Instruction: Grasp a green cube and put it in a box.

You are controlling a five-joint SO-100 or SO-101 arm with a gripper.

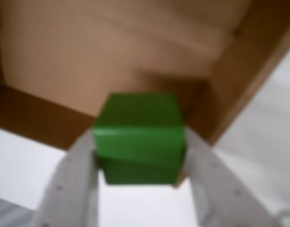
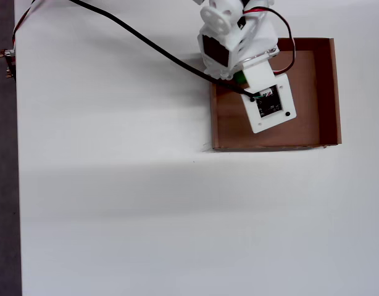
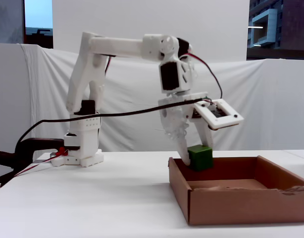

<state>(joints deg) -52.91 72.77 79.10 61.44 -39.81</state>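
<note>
A white table (image 3: 92, 198) stands before draped white cloth (image 3: 271, 99). The brown box (image 3: 226, 198) sits on it, its floor bare; the gripper (image 3: 191, 159) clamps the green cube (image 3: 200, 157) above the box's corner.

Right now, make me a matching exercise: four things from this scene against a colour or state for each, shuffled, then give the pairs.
Things:
1. cube
2. box
3. gripper
4. cable

Descriptions:
A. brown, no lid
B. black, hanging above the table
C. green, held above the box's edge
D. white, shut on the cube

Pairs: 1-C, 2-A, 3-D, 4-B
</note>
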